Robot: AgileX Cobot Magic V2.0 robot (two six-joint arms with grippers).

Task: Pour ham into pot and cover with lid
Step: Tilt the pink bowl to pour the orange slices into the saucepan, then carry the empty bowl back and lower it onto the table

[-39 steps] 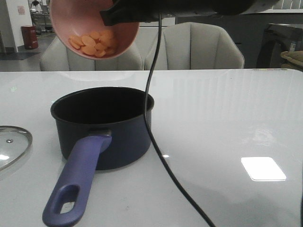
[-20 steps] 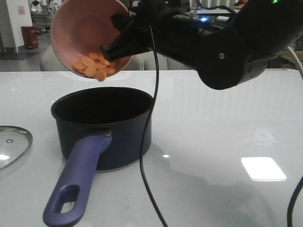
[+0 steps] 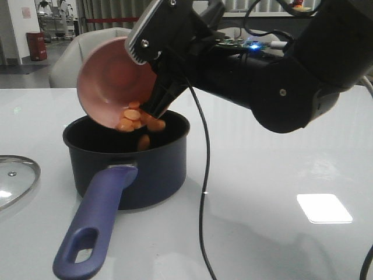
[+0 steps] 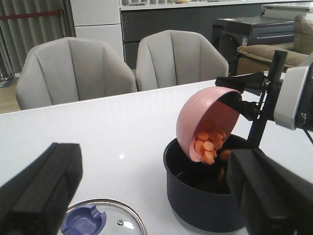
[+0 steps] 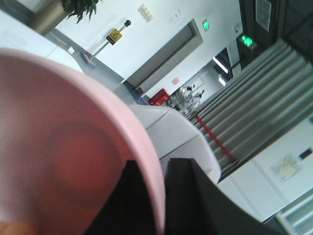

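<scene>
Right tool point(image 3: 157, 96) clamped on the rim of the pink bowl point(image 3: 111, 87), one finger inside the bowl and one outside, seen clearly in the right wrist view where the fingers point(image 5: 193, 205) straddle the pink wall point(image 5: 142, 161). Bowl tipped steeply, mouth facing down and toward the camera, directly above the pot point(image 3: 125, 157). Ham point(image 3: 135, 118) slices bunched at the bowl's low lip just below the right tool, spilling over; a few pieces already mid-air inside the pot mouth. Left wrist view shows the same: ham point(image 4: 208, 146) sliding out of the tilted bowl point(image 4: 205, 120) into the pot point(image 4: 205, 196).

Pot sits on the white table point(image 3: 280, 175) under the right tool, long blue-purple handle point(image 3: 96, 224) pointing toward the camera, slotted end nearest.

Left tool point(image 4: 146, 196) spread wide, holding nothing, hovering low over the table; its two dark fingers point(image 4: 41, 196) frame the left wrist view. The lid point(image 4: 102, 220) lies flat on the table between those fingers, knob side up, beside the pot and apart from it. In the front view only the lid's edge point(image 3: 17, 178) shows, well away from the right tool.

Two grey chairs point(image 4: 122, 66) behind the table.
</scene>
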